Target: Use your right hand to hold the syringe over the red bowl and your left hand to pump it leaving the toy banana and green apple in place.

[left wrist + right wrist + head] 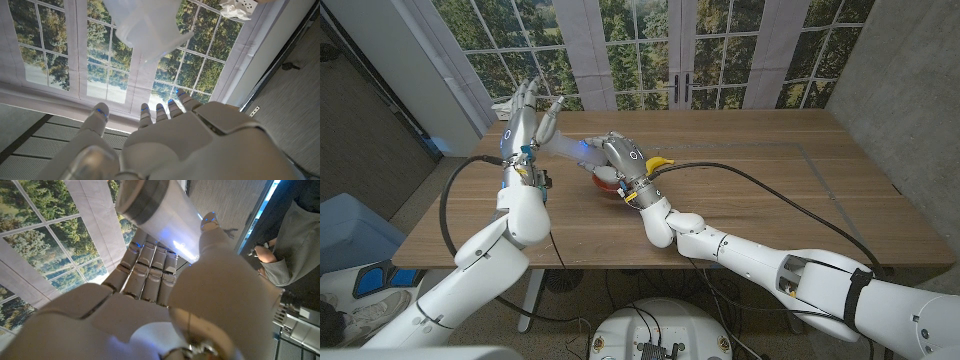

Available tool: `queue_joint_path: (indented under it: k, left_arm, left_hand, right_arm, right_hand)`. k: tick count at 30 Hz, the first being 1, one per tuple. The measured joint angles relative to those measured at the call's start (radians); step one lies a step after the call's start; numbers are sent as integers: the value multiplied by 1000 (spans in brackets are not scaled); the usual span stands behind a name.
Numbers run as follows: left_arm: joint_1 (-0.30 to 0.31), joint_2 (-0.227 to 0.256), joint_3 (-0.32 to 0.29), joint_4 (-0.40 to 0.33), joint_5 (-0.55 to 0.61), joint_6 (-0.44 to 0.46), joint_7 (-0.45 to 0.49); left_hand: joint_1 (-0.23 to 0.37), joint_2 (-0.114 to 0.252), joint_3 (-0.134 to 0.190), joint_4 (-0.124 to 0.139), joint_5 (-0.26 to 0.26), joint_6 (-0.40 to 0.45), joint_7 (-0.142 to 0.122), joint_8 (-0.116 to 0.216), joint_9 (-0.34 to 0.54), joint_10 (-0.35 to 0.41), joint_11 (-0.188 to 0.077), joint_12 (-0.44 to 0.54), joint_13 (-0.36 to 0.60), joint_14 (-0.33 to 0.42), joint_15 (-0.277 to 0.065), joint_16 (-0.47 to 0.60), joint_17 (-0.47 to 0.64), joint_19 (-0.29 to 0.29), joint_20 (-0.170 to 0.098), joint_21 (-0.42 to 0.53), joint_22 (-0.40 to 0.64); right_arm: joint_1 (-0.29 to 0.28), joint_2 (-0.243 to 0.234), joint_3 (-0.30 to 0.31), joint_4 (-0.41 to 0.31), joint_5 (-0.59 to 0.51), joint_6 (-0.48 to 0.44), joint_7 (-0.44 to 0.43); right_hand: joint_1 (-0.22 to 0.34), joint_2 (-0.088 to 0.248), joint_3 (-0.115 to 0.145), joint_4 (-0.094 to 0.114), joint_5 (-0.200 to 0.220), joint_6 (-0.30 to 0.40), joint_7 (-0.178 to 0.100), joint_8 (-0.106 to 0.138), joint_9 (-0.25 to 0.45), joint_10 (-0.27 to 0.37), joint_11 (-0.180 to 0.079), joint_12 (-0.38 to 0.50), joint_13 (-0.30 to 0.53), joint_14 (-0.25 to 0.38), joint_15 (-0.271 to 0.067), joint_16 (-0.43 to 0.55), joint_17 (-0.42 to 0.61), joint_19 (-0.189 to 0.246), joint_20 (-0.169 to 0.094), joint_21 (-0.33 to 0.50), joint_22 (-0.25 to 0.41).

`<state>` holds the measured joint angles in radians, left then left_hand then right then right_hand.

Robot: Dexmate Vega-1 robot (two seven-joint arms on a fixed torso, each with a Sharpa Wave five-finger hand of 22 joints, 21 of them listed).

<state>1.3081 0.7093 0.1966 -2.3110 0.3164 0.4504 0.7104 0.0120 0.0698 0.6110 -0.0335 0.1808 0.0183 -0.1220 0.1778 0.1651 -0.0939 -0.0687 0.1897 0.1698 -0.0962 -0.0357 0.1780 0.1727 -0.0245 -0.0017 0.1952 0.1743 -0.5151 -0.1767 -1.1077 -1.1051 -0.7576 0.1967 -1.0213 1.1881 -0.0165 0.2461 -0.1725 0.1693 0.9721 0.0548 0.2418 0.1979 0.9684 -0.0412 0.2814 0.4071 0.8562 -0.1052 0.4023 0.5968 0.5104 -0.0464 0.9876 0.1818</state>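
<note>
My right hand [623, 160] grips the barrel of the translucent syringe [568, 147], which juts toward my left side just above the red bowl [605, 186]. The right wrist view shows the syringe barrel [160, 215] with its grey seal, wrapped by my right hand [165, 300]. My left hand [531, 112] is raised at the syringe's plunger end with its fingers spread and nothing in them. In the left wrist view the pale plunger end [146, 25] hangs beyond my left hand [185, 140]. The yellow toy banana [661, 162] lies just behind my right wrist.
The wooden table [770, 190] stretches wide to my right, with a taped outline on it. Windows and a curtain stand behind the table. A person [295, 235] stands at the edge of the right wrist view.
</note>
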Motion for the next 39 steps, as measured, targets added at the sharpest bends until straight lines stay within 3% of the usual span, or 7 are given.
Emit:
queue_joint_path:
  k: [24,39]
  left_arm:
    - [62,-73,-117,93,-115,-401,-45]
    - [63,-113,-154,154,-181,-565,-117]
  left_hand:
    - [-4,-4,-9,1,0,18,-17,0,0,14,4,0,0,11,0,0,2,3,3,0,0]
    - [-4,-4,-12,4,1,18,-17,0,0,19,3,0,0,16,5,0,1,9,9,0,0]
  right_arm:
    - [-11,-11,44,-6,34,-64,-60]
    - [-29,-35,74,-39,45,-123,-84]
  right_hand:
    - [0,0,0,0,1,0,0,-4,0,0,0,-5,4,0,0,-2,2,0,0,7,0]
    - [0,0,0,0,1,0,0,-4,0,0,0,-7,3,0,0,-8,4,-5,-6,11,0]
